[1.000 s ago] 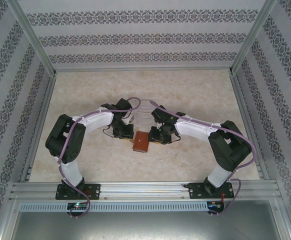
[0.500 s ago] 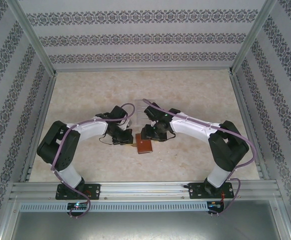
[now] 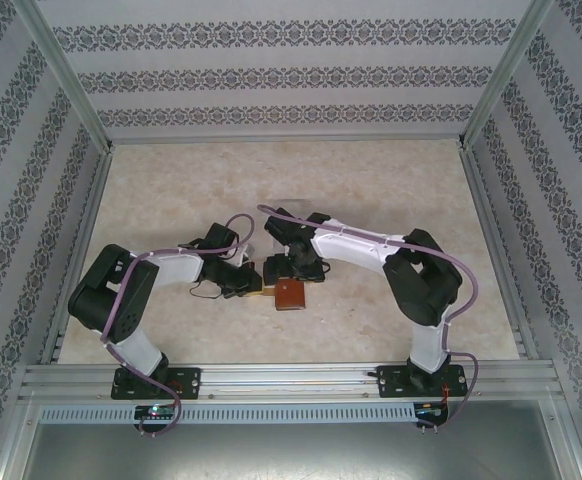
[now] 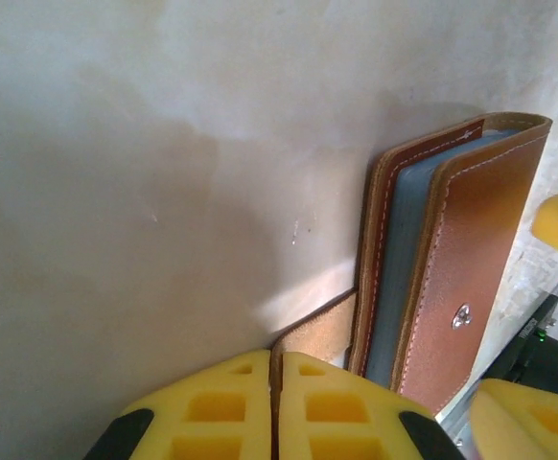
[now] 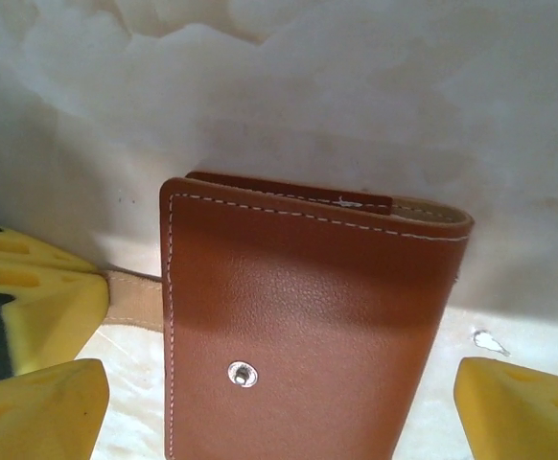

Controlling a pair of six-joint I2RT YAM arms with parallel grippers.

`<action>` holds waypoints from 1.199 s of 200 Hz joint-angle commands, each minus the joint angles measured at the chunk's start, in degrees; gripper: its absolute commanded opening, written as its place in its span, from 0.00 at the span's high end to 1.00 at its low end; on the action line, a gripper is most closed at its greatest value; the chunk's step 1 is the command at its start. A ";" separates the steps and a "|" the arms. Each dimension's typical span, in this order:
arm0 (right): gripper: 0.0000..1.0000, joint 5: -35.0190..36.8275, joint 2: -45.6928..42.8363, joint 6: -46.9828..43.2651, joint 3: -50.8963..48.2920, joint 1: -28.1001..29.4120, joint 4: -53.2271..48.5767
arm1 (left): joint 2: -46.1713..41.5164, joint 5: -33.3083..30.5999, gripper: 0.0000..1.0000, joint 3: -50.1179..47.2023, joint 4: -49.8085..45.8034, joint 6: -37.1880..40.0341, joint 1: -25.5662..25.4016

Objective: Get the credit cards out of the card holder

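Note:
The card holder (image 3: 290, 294), closed reddish-brown leather with a metal snap, lies on the marbled table (image 3: 371, 200). My left gripper (image 4: 275, 359) is shut on its tan tab strap (image 4: 319, 331) at the holder's left side (image 3: 267, 290). Bluish-grey sleeves (image 4: 404, 249) show between the covers of the card holder (image 4: 461, 259). My right gripper (image 5: 279, 412) stands open just above the holder (image 5: 298, 316), one yellow finger (image 5: 39, 407) on each side, neither touching it; from above the right gripper (image 3: 291, 276) sits at the holder's far edge. The credit cards are hidden inside.
A clear plastic tray (image 3: 271, 212) lies just beyond the two grippers. Patterned walls and metal frame posts (image 3: 76, 95) enclose the table on three sides. The aluminium rail (image 3: 291, 378) carrying both arm bases runs along the near edge.
My right gripper has opened wide and moved left over the holder. The left arm has sunk lower, still shut on the strap. The holder has shifted slightly toward the near edge.

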 commanded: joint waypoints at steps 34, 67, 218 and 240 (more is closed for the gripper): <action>0.06 2.29 3.67 0.79 2.46 0.95 -4.15 | 1.19 2.47 0.94 -1.67 5.11 -0.43 1.62; 0.06 2.26 5.17 1.75 2.80 1.32 -3.89 | 1.61 3.50 0.94 -1.83 5.47 -0.22 2.07; 0.07 6.73 0.73 4.17 2.64 1.82 -8.42 | 2.05 3.54 0.94 -1.95 3.97 0.59 3.04; 0.07 6.85 0.18 3.95 2.68 1.80 -8.94 | 2.22 3.49 0.94 -1.82 3.47 0.72 3.00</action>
